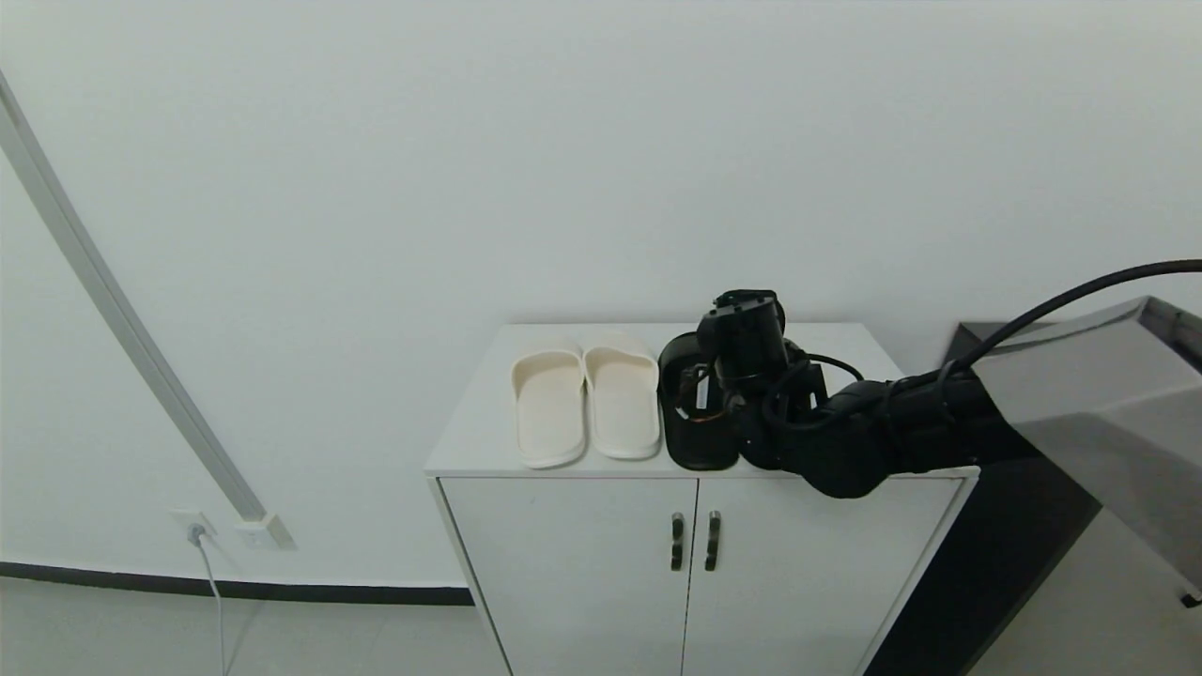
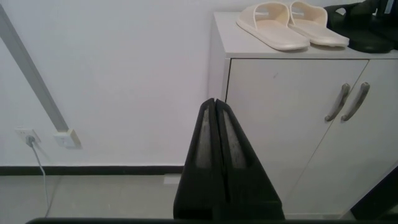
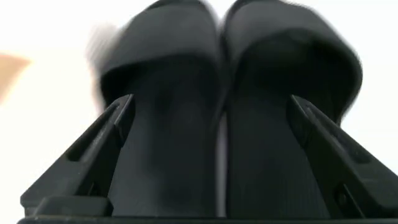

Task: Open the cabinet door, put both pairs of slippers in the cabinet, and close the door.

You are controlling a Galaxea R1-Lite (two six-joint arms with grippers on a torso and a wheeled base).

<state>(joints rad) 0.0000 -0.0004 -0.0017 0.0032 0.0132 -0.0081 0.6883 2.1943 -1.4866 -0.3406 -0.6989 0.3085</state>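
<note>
Nearest us, the left tool (image 2: pixel 215 111) hangs low, left of the cabinet, fingers pressed together on nothing. The cabinet doors (image 1: pixel 582 582) are shut and the handles (image 1: pixel 693 542) untouched, so step one isn't done. Up on the cabinet top, the cream slippers (image 1: pixel 584 404) sit left and the black slippers (image 1: pixel 693 434) right, with the right tool (image 3: pixel 211 109) spread wide astride the black pair, not clamped. Everything's left to do.

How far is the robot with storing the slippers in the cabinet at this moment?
Done: nothing visible. The white two-door cabinet has both doors shut, and the cream slide slippers and black slide slippers lie on its top. In hand: the right gripper is open astride the black pair. The left gripper is shut, apart from the dark door handles. Left: opening, loading both pairs, closing.
</note>
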